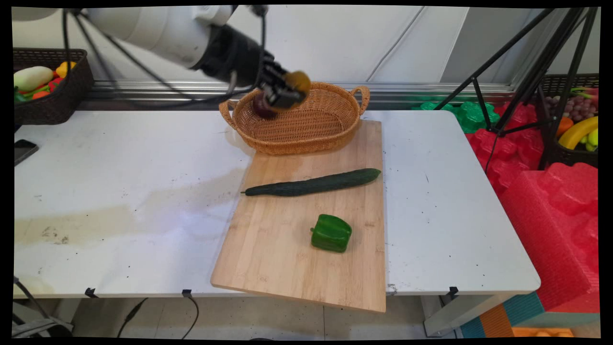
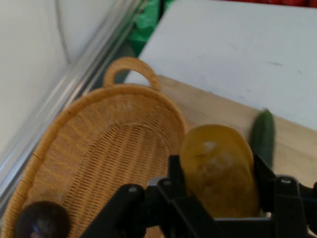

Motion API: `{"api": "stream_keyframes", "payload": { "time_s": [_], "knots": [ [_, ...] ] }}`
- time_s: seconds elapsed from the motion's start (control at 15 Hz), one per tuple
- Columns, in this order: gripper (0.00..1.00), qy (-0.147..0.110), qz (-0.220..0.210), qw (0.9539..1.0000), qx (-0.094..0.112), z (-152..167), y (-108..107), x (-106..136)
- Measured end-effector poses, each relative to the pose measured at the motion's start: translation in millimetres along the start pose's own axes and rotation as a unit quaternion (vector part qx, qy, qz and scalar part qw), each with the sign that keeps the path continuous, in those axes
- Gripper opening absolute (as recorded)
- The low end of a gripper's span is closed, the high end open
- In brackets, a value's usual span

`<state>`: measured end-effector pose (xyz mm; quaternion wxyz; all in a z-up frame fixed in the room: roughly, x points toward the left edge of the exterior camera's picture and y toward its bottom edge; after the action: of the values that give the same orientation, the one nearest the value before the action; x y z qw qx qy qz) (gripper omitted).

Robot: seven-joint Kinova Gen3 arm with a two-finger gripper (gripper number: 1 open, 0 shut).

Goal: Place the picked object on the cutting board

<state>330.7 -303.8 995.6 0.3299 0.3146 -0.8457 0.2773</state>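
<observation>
A: Where the bench (image 1: 119, 158) begins at the left, what sits there?

B: At its far left corner stands a dark basket (image 1: 52, 103) of mixed produce, and a black phone (image 1: 23, 149) lies at the left edge, close in front of that basket.

A: And the end effector?

B: The end effector (image 1: 287, 91) hangs over the left part of the wicker basket (image 1: 330, 129), closed around a yellow-brown potato (image 1: 299, 81). In the hand view the potato (image 2: 218, 171) is pinched between both fingers (image 2: 174, 171), above the basket's rim (image 2: 124, 91).

A: Anything inside that basket?

B: A dark purple round thing (image 1: 261, 106) lies at its left end; what it is cannot be told. It also shows at the lower left of the hand view (image 2: 42, 220).

A: What lies nearer the camera?

B: The wicker basket rests on the far end of a wooden cutting board (image 1: 287, 249). A cucumber (image 1: 313, 183) lies across the board's middle, and a green bell pepper (image 1: 331, 233) sits nearer the front, apart from it.

A: And to the right?

B: Beyond the bench, red foam blocks (image 1: 550, 211), a black tripod (image 1: 527, 81) and another fruit basket (image 1: 574, 129).
</observation>
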Motion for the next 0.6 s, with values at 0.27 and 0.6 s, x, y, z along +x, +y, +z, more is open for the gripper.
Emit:
{"api": "stream_keyframes", "payload": {
  "time_s": [0.27, 0.6],
  "knots": [
    [0.0, -0.014, 0.032, 0.9989, -0.032, -22, 18, -27],
    [0.0, -0.035, 0.066, 0.9951, -0.065, -39, 35, -58]
  ]
}}
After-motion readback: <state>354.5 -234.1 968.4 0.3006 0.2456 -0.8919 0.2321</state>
